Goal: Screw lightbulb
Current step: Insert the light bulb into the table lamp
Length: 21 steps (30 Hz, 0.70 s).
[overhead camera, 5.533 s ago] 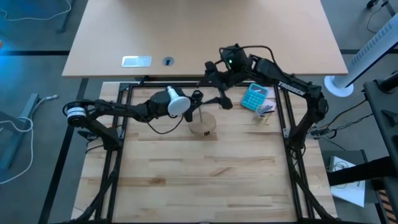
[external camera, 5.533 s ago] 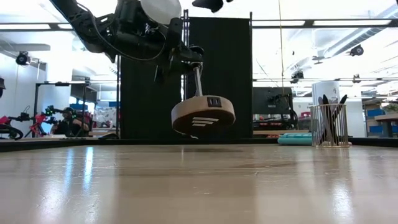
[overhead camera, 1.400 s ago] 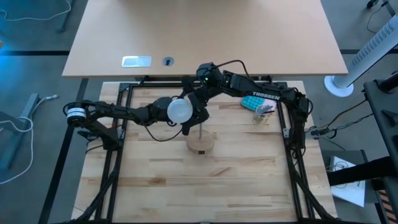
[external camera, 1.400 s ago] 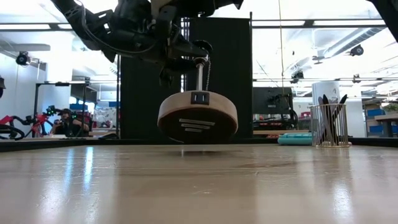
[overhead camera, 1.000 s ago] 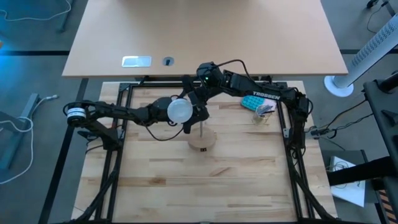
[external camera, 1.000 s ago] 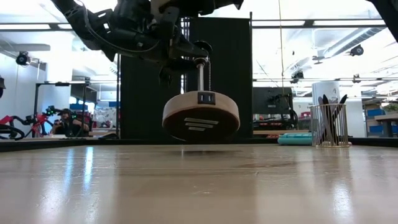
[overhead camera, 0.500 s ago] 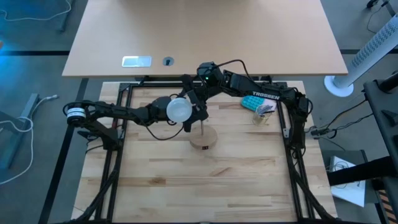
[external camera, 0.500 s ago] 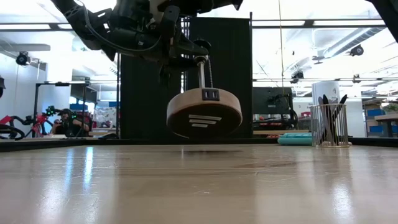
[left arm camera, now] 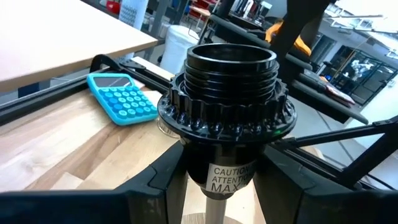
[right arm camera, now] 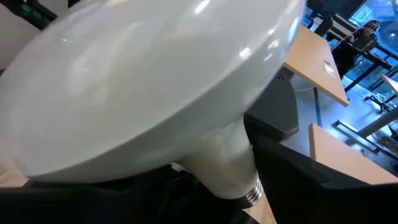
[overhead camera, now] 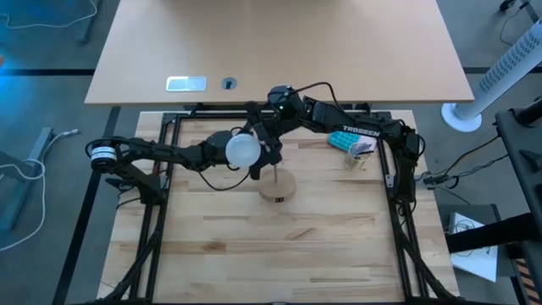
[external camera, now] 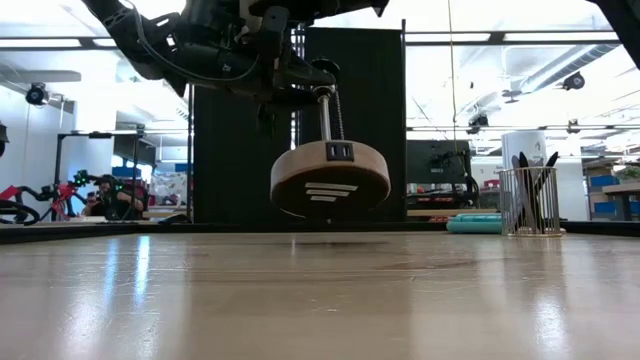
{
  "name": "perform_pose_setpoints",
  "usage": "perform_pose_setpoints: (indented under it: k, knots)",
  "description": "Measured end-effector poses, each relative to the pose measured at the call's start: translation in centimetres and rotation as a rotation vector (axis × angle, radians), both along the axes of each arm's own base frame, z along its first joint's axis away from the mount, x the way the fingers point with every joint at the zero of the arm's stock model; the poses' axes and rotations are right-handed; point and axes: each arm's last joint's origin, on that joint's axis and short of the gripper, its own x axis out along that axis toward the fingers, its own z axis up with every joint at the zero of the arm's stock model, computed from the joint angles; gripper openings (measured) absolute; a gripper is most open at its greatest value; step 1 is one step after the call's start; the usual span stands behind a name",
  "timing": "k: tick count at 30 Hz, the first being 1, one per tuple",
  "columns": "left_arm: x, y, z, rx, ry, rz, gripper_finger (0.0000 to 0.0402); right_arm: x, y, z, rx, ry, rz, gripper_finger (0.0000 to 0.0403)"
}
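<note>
A lamp, a black threaded socket (left arm camera: 231,93) on a thin metal rod (external camera: 324,118) with a round wooden base (external camera: 330,178), hangs in the air near the table's middle. My left gripper (left arm camera: 233,182) is shut on the socket; the socket's mouth is empty. The white lightbulb (overhead camera: 242,149) is above the socket, globe up, with its metal screw base (right arm camera: 252,198) bare. My right gripper (right arm camera: 211,183) is shut on it, reaching in from the far right (overhead camera: 259,134). My right gripper hides my left fingers in the high view. My left gripper pinches the socket's smooth lower barrel (left arm camera: 231,177), just under its ribbed collar, between its two fingers, coming level from the table's left. The lamp is lifted clear, tilted, with rod and wooden base (overhead camera: 278,188) hanging below the fingers. My right gripper pinches the bulb's tapering neck (right arm camera: 221,158), between globe and metal screw base, with one finger (right arm camera: 311,180) on each side. It comes from the table's far right. The bulb is lifted clear, globe upward, its screw base free below the fingers.
A blue calculator (overhead camera: 345,134) and a wire pen cup (external camera: 530,200) stand at the table's far right. Black frame rails (overhead camera: 169,169) run along the table's left, right and far sides. Bare wood lies toward the near edge (overhead camera: 271,254).
My left gripper keeps the lamp in the air; its wooden base has swung a little toward the table's near edge and changed its tilt. My right gripper has closed on the bulb. My left gripper stays shut.
</note>
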Motion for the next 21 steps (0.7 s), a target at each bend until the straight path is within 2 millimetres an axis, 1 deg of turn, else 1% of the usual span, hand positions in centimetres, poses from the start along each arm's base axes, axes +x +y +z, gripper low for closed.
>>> perform_pose_setpoints:
  k: [3,9,21]
  knots:
    - [-0.01,0.08,0.04,0.003,-0.004,0.014,0.0143,0.02,-0.02,0.05,0.007,-0.001,-0.007,0.0210]
    - [0.07,0.15,0.29,0.016,-0.012,0.028,0.0143,-0.01,-0.01,0.16,0.028,0.001,-0.015,0.0213]
    - [0.23,0.25,0.81,0.054,-0.018,0.034,0.0143,-0.61,0.10,0.98,0.039,-0.007,-0.028,0.0200]
